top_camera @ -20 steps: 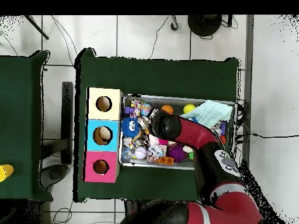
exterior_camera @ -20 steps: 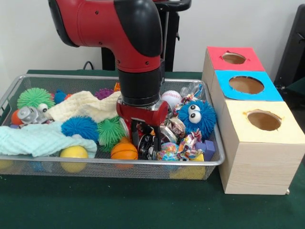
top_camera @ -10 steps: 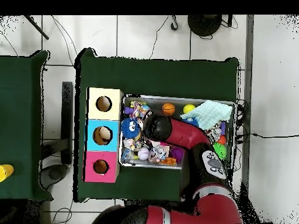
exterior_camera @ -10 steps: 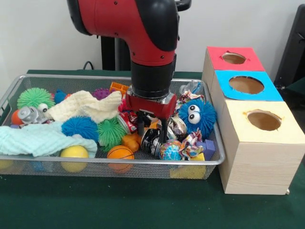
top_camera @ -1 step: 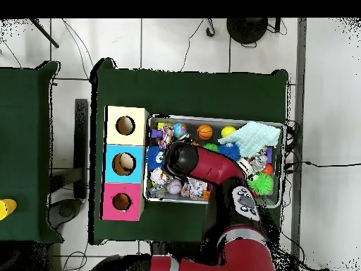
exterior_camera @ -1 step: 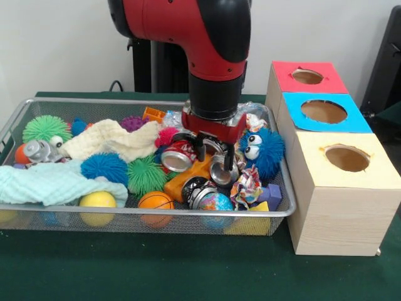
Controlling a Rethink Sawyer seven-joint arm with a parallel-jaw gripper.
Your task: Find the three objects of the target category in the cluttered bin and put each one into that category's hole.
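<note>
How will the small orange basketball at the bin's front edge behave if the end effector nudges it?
The orange basketball is round and looks smooth, so it will probably roll rather than slide. It sits a short gap away from the yellow ball, in front of the green spiky ball, against the bin's wire wall, so it may only shift a little. Likely light for its size.

Wire-mesh metal bin, shiny metal cans, pale wooden box

arm shifted toward boxes, cans uncovered
</note>
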